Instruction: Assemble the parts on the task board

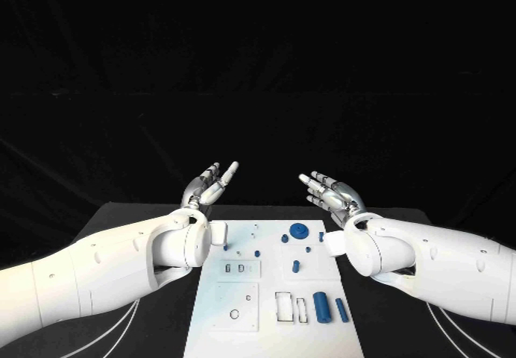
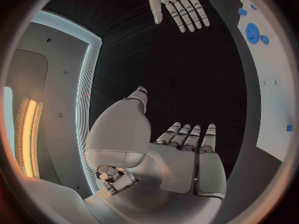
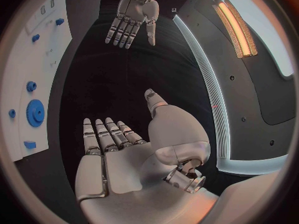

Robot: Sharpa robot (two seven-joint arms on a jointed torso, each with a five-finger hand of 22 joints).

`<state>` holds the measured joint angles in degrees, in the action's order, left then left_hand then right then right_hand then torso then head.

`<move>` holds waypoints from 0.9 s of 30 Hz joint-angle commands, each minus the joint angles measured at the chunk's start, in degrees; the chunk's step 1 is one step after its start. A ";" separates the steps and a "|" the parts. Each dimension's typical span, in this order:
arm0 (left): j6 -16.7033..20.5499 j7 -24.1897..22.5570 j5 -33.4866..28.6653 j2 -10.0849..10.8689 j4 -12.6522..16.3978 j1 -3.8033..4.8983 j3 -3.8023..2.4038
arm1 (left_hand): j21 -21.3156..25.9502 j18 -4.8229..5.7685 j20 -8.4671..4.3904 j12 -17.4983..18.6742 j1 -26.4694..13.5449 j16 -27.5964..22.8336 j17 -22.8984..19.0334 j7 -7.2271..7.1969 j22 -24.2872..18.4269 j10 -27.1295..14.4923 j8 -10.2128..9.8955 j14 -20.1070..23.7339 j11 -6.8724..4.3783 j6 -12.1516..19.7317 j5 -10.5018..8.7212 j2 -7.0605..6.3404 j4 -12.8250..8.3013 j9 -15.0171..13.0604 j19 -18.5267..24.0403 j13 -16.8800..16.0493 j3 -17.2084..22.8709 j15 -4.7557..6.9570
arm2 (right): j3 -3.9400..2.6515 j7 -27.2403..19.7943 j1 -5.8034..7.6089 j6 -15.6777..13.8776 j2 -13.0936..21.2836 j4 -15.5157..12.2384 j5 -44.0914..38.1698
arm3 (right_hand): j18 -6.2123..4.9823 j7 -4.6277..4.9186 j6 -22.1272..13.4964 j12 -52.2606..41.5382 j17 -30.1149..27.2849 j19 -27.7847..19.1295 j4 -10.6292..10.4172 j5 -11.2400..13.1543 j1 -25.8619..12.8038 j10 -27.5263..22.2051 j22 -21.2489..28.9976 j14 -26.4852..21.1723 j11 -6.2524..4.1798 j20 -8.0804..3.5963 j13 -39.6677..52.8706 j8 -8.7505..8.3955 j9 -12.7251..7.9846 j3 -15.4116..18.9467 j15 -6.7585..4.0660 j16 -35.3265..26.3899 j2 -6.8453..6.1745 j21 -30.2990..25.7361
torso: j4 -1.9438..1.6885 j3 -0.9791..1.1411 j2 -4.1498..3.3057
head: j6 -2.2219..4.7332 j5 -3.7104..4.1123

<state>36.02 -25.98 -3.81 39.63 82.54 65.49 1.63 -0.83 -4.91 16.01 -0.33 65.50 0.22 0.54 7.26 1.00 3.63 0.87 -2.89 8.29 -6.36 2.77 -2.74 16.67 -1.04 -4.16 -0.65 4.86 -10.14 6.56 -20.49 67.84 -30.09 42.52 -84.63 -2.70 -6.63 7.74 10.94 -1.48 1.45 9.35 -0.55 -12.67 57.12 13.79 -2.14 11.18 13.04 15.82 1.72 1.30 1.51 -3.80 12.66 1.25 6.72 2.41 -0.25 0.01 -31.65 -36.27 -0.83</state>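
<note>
The white task board [image 1: 242, 332] lies in the middle of the black table. On it are several blue parts: a round gear [image 1: 299, 230], a large cylinder [image 1: 321, 303], a thinner pin [image 1: 342, 309] and small pegs [image 1: 296, 265]. My left hand [image 1: 211, 183] is raised above the board's far left corner, fingers spread, holding nothing. My right hand [image 1: 329, 193] is raised above the far right corner, palm facing inward, also empty. The left wrist view shows the left hand [image 2: 187, 149] open, the right hand [image 2: 176, 5] across from it, and the board [image 2: 274, 79]. The right wrist view shows the right hand [image 3: 112, 139] open and the gear [image 3: 35, 112].
The board carries white fixtures and slots: a rectangular frame [image 1: 284, 306], a plate with a ring hole [image 1: 235, 306] and a white post [image 1: 218, 235]. Black table [image 1: 161, 328] runs along both sides of the board, and a dark backdrop stands behind.
</note>
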 commanded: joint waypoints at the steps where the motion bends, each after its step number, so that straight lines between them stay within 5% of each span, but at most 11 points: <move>1: -3.19 0.57 -0.90 -0.12 -0.01 0.08 -0.04 | -0.23 -0.77 0.29 -0.39 0.62 0.40 0.09 3.32 0.08 0.04 0.20 0.01 0.30 -0.43 0.16 0.01 0.24 -0.06 -0.01 -0.09 0.01 -0.28 | 0.39 4.81 0.65 8.65 -0.24 0.59 -3.27 | -0.79 8.08 2.77 -0.53 0.26 0.52 1.54 -1.24 4.23 3.34 -0.41 2.85 0.74 0.89 0.27 0.62 0.30 0.53 0.50 0.47 0.65 1.01 | -0.01 0.00 -0.01 | 0.01 -0.01; 5: -3.19 0.57 -0.90 -0.12 -0.01 0.08 -0.04 | -0.23 -0.91 0.26 -0.41 0.65 0.41 0.10 3.42 0.09 0.12 0.22 -0.02 0.39 -0.54 0.16 0.09 0.23 -0.08 0.02 -0.11 -0.06 -0.28 | 0.72 5.46 1.05 9.74 -0.36 0.87 -3.57 | -0.68 8.25 3.56 -0.56 0.32 0.78 2.25 -1.96 5.39 4.19 -0.59 3.70 0.90 0.91 0.31 0.64 0.34 0.74 0.65 0.52 0.80 1.38 | -0.01 0.00 -0.01 | 0.01 -0.01; 6: -4.47 0.53 -0.94 3.32 1.66 0.10 -0.09 | -0.24 -1.03 0.25 -0.43 0.69 0.42 0.11 3.50 0.09 0.21 0.25 -0.07 0.48 -0.65 0.16 0.15 0.22 -0.10 0.05 -0.13 -0.11 -0.27 | 0.71 1.32 1.64 6.58 1.03 0.99 -16.44 | -0.65 8.29 3.91 -0.60 0.36 0.94 2.49 -2.04 5.76 4.63 -0.67 4.11 0.94 0.91 0.35 0.68 0.37 0.79 0.71 0.57 0.83 1.54 | 0.05 -0.01 -0.11 | -1.41 0.78; 11: -5.07 0.37 -0.95 4.91 2.97 0.11 -0.09 | -0.30 -2.24 0.42 -0.64 1.37 0.59 0.26 4.48 0.13 1.46 0.48 -0.87 1.52 -1.97 0.14 1.01 0.16 -0.28 0.16 -0.32 -0.38 -0.42 | 0.70 0.76 1.90 5.99 1.07 1.37 -17.44 | -0.54 8.41 7.24 -0.95 0.63 2.22 3.94 -2.05 7.97 8.16 -1.21 7.59 1.06 0.87 0.61 1.15 0.69 0.94 0.81 0.92 1.13 2.65 | 0.29 -0.13 -0.34 | -1.62 0.61; 17: -5.71 -0.48 -0.92 6.69 4.43 0.14 -0.10 | -0.53 -3.13 0.71 -0.95 3.90 1.04 0.62 4.27 0.26 3.77 1.14 -3.15 1.35 -5.95 0.13 1.79 -0.04 -0.74 -0.10 -0.59 -0.72 -0.53 | 0.69 0.95 2.58 5.46 1.41 1.71 -21.19 | -0.48 8.75 16.37 -2.65 1.61 7.32 7.56 -0.04 12.73 20.18 -2.78 20.62 1.50 0.89 1.46 2.83 1.56 0.17 0.93 2.91 0.79 5.92 | 0.48 -0.09 -0.87 | -1.77 0.67; 19: -5.97 -0.36 -0.71 7.34 5.01 0.18 -0.12 | -1.59 -3.10 1.01 -2.13 5.31 2.80 1.63 5.68 0.90 8.66 2.38 -9.19 3.00 -11.06 0.39 2.11 -0.28 -1.45 -2.47 -1.31 -0.75 -1.85 | 0.68 1.54 3.04 5.78 1.60 1.92 -23.39 | -1.00 8.47 24.26 -4.57 2.26 10.23 9.12 0.38 14.62 30.82 -3.52 29.91 0.73 0.89 2.24 4.59 2.36 -0.51 -0.03 4.57 0.62 7.59 | 0.46 -0.02 -1.12 | -1.89 0.75; 22: -6.51 0.29 -0.33 8.21 5.94 0.26 -0.22 | -4.63 -1.82 0.98 -3.66 7.57 5.17 2.66 7.16 2.57 15.62 3.79 -17.82 5.16 -17.06 0.25 1.98 -0.77 -2.12 -9.10 -1.99 -0.96 -3.84 | 0.67 2.23 3.69 5.96 1.78 2.31 -27.09 | -2.24 7.65 31.57 -4.98 2.39 16.61 11.15 0.73 16.45 36.79 -5.02 37.88 -0.24 0.90 2.09 5.57 2.63 -1.24 -1.16 5.34 -0.06 10.98 | 0.48 0.01 -1.55 | -1.92 0.79; 24: -6.93 0.75 0.05 8.81 6.65 0.40 -0.37 | -6.62 -0.87 0.95 -4.09 8.61 6.32 3.05 7.12 3.55 18.79 4.29 -22.79 5.67 -19.88 0.29 2.01 -0.89 -2.33 -13.41 -2.12 -1.11 -3.56 | 0.67 2.62 4.21 5.72 1.91 2.68 -30.56 | -3.51 6.97 37.27 -5.15 2.41 26.21 12.87 1.37 17.71 39.81 -7.17 41.22 -1.14 0.77 2.01 6.31 2.82 -1.82 -2.30 5.76 -0.86 15.91 | 0.44 0.01 -1.93 | -1.83 0.81; 27: -7.92 1.19 0.57 9.89 7.83 0.78 -0.52 | -11.82 -0.76 0.97 -5.94 10.35 9.06 3.91 7.31 5.96 28.81 5.89 -34.77 6.10 -27.50 0.26 2.10 -1.47 -2.99 -24.74 -2.76 -1.59 -2.78 | 0.66 3.89 5.06 5.90 1.95 3.41 -36.66 | -4.01 5.96 41.20 -4.66 2.29 32.14 15.68 2.06 19.22 43.65 -7.80 45.69 -2.30 -0.12 1.82 6.14 2.50 -2.84 -3.60 5.84 -2.04 18.49 | 0.41 0.09 -2.65 | -2.02 0.70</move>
<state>30.85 -25.10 -4.44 49.24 89.81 66.05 1.19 -11.32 -5.78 16.97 -5.81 75.39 8.52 4.20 9.30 6.35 30.02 6.40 -34.55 14.38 -32.06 2.96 -0.65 15.44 -3.85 -26.02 -3.25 3.32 -13.12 7.27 -17.96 72.67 -24.64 44.47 -81.48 -29.88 -8.11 10.37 39.75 -5.46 3.48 27.42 10.12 -12.02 72.41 46.04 -7.26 44.21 12.73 16.53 3.42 6.19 3.74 -4.94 11.42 5.83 6.36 13.88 0.19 0.02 -33.48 -38.19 -0.02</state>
